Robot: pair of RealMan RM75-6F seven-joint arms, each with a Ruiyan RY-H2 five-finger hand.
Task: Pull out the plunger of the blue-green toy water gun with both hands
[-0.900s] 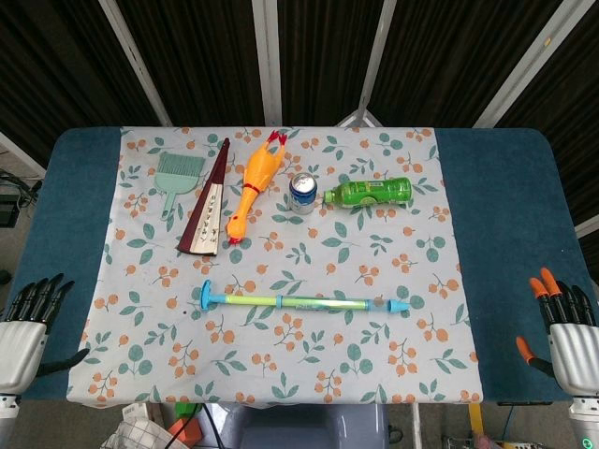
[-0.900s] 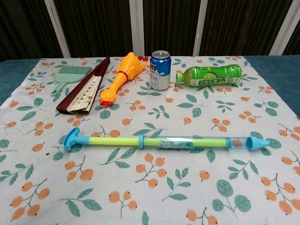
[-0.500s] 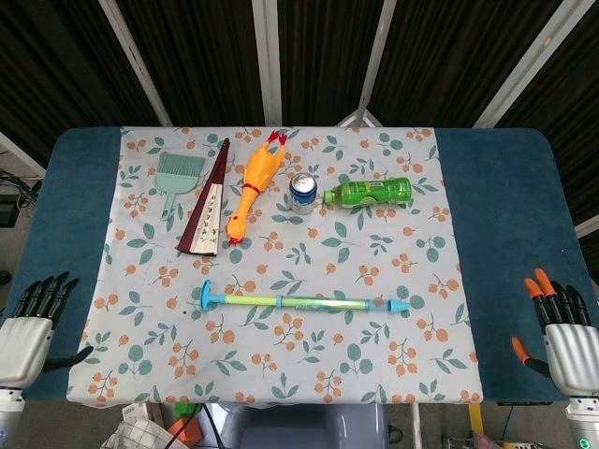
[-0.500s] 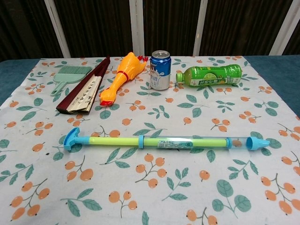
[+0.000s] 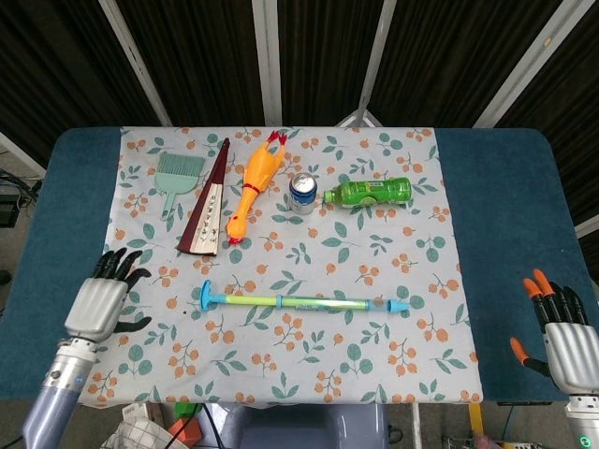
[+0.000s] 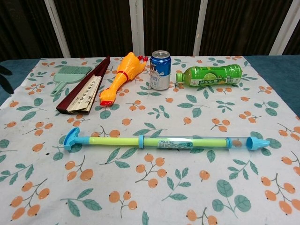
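Observation:
The blue-green toy water gun (image 5: 304, 302) (image 6: 164, 141) lies flat across the floral cloth, its T-shaped plunger handle (image 5: 205, 298) (image 6: 71, 139) at the left end and its nozzle (image 5: 400, 306) (image 6: 257, 143) at the right. My left hand (image 5: 98, 301) hovers over the cloth's left edge, left of the handle, fingers spread and empty; only its dark fingertips (image 6: 4, 77) show in the chest view. My right hand (image 5: 564, 332) hangs off the table's right front, fingers apart, holding nothing.
Along the back stand a green brush (image 5: 175, 175), a folded fan (image 5: 210, 204), a rubber chicken (image 5: 253, 185), a blue can (image 5: 302, 192) and a green bottle (image 5: 368, 192) on its side. Blue table surface (image 5: 505, 206) flanks the cloth.
My left hand has sunk and swung right, from beside the table's left front to over the cloth's left edge. My right hand has drifted slightly lower. The water gun has not moved.

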